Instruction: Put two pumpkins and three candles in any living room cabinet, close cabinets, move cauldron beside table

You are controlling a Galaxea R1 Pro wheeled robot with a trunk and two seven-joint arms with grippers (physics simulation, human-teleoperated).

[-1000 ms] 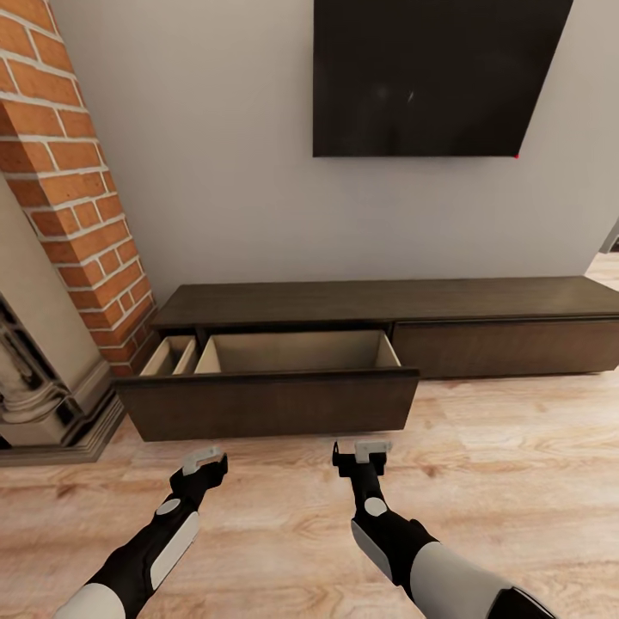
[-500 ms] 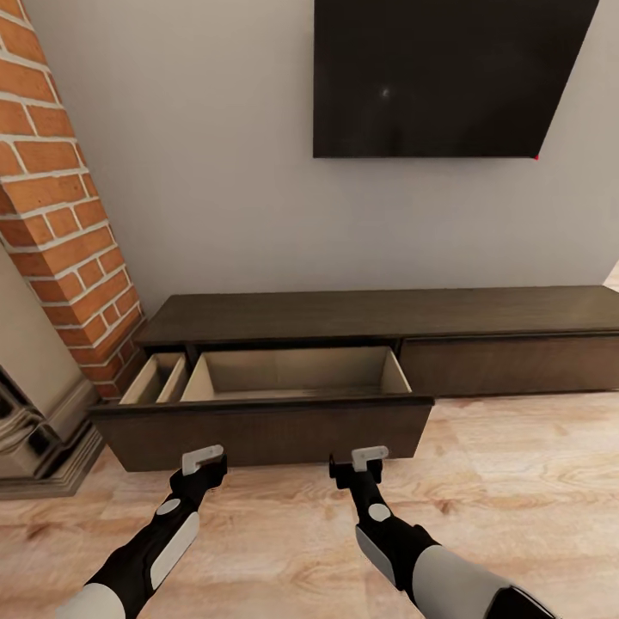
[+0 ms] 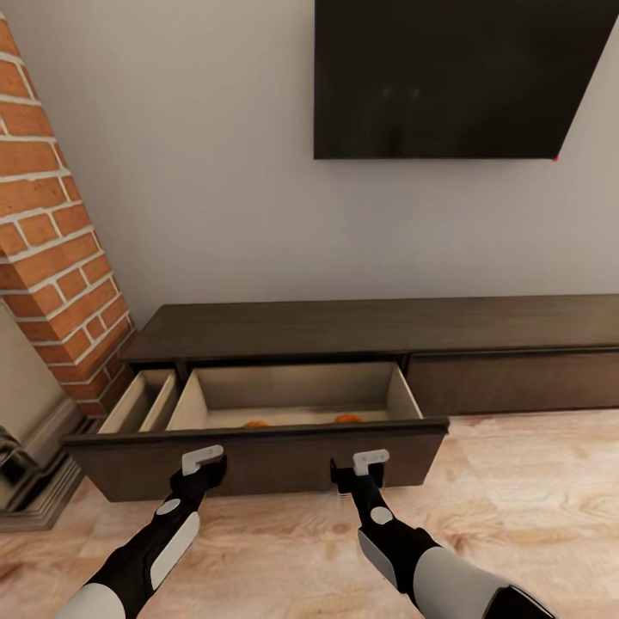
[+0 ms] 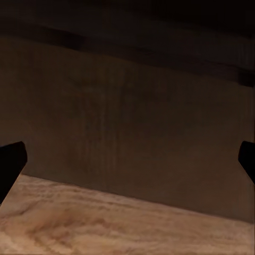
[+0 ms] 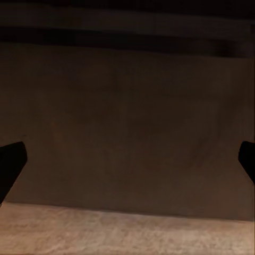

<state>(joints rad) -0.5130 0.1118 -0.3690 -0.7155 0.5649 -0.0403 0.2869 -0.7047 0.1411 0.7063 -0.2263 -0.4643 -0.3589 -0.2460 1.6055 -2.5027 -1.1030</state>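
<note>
pumpkins (image 3: 346, 419), seemingly, newly in view

- A dark-brown wood-grain drawer front (image 5: 133, 127) of the cabinet takes up most of the picture, close ahead of the camera.
- A darker band (image 5: 127, 32) runs along its far edge.
- A strip of pale wooden floor (image 5: 127, 231) lies below the front.
- The right gripper (image 5: 127, 164) has its two black fingertips (image 5: 10, 162) at opposite edges, spread wide, with nothing between them.
</note>
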